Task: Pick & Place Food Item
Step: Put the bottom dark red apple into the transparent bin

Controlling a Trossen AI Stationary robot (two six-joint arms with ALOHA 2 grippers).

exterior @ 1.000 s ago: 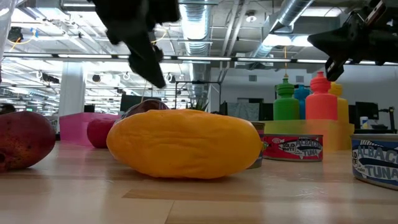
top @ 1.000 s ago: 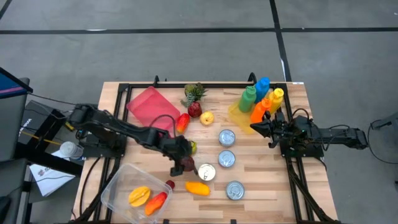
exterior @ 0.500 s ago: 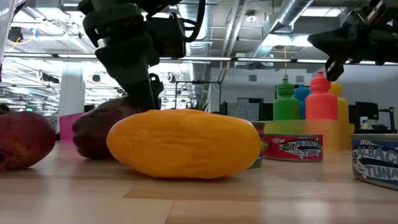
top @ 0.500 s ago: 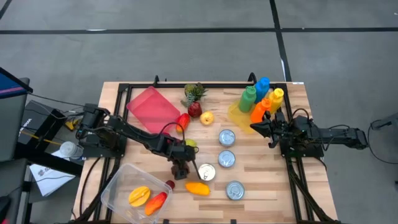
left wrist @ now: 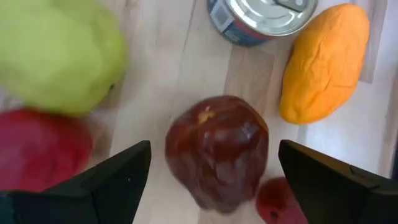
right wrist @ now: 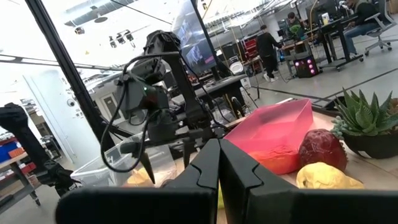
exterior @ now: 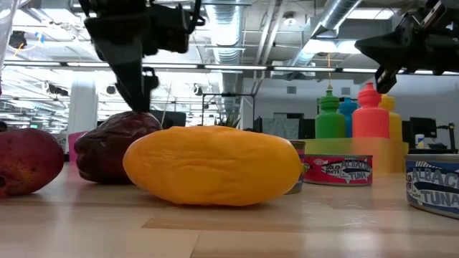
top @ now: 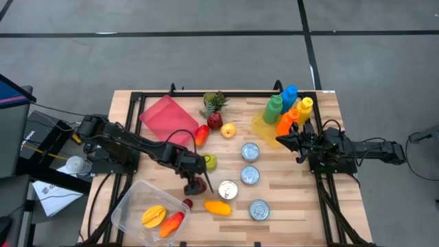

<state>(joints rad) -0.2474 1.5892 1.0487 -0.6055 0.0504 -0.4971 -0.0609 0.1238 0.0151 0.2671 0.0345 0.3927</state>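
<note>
A dark red fruit [left wrist: 217, 152] lies on the wooden table, also seen in the high view [top: 196, 186] and in the low view [exterior: 111, 147] beside an orange mango [exterior: 211, 165]. My left gripper [left wrist: 214, 146] hangs open right over it, pointing down. Its two fingers stand either side of the fruit with small gaps showing. My right gripper [top: 280, 140] is shut and waits above the table's right side, next to the bottles [top: 288, 110].
A clear tub [top: 130, 206] at the near left holds an orange and a red piece. A green fruit [top: 209, 162], a small red piece [top: 186, 203], the mango [top: 218, 206] and several tins [top: 228, 190] crowd the fruit. A pink bin [top: 164, 116] and a plant [top: 215, 103] sit farther back.
My left gripper has come down over the dark red fruit and moved a little toward the table's left edge. The fruit has shifted left along the table with it, coming out from behind the mango in the low view.
</note>
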